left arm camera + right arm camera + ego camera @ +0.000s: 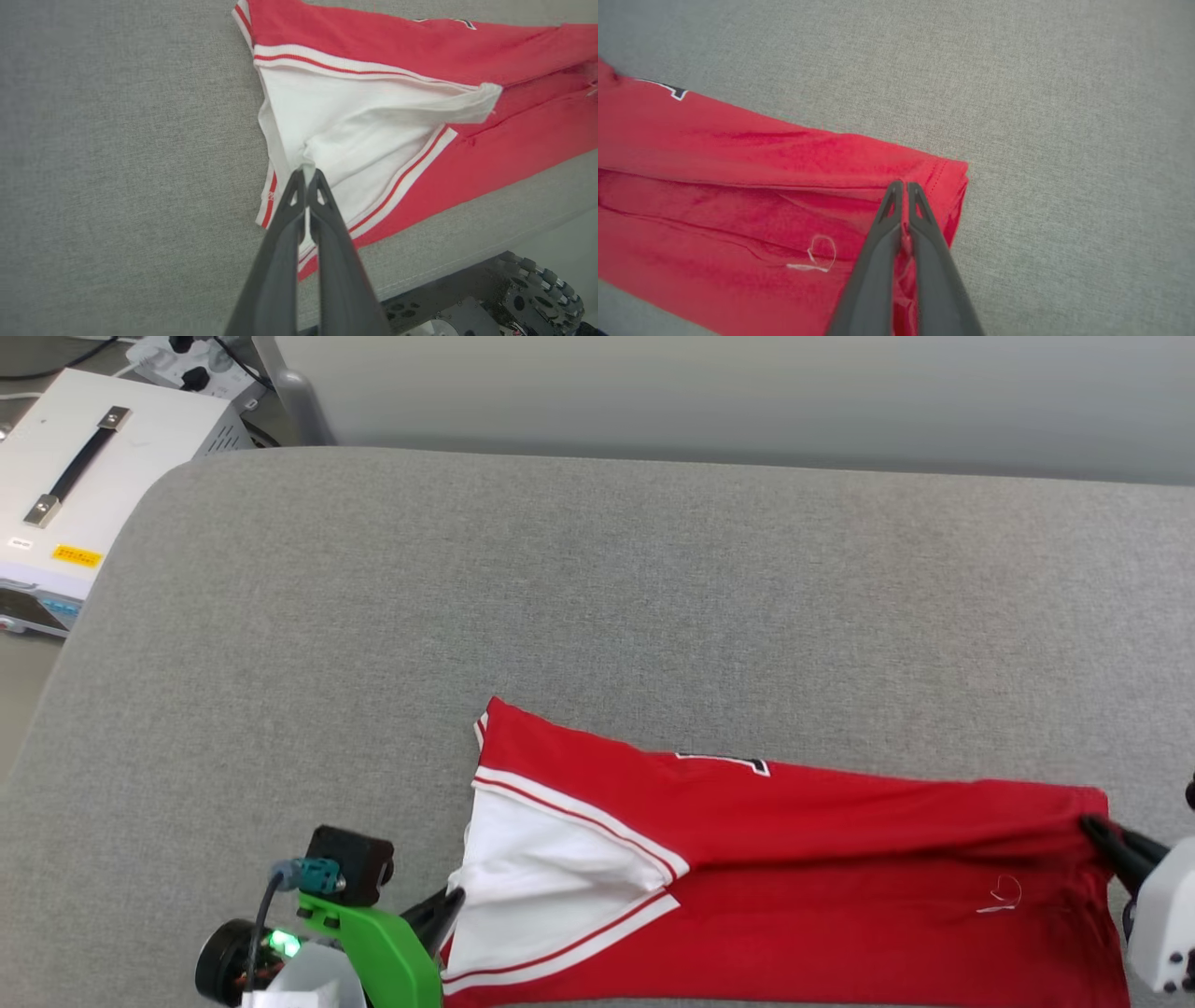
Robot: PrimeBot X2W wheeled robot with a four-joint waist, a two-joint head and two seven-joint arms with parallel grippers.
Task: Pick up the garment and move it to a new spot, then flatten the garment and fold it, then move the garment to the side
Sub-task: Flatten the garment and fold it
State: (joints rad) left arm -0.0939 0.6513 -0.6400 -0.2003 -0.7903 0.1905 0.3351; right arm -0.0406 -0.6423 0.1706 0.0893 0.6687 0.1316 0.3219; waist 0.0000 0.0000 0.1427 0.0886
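Red garment [840, 859], black lettering [747, 764] mostly under a fold, near edge off-frame.

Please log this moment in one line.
left tool: shut on garment sleeve | right tool: shut on hem corner | garment: partly folded

Lower edge of the garment [840, 896] is cut off by the head view's bottom border. Its lettering [726, 763] is mostly hidden at a fold; the visible sliver is unreadable. The right gripper [1090, 825] housing runs past the right border. Yellow label [76, 555] on the white box [121, 467]: print too small to read.
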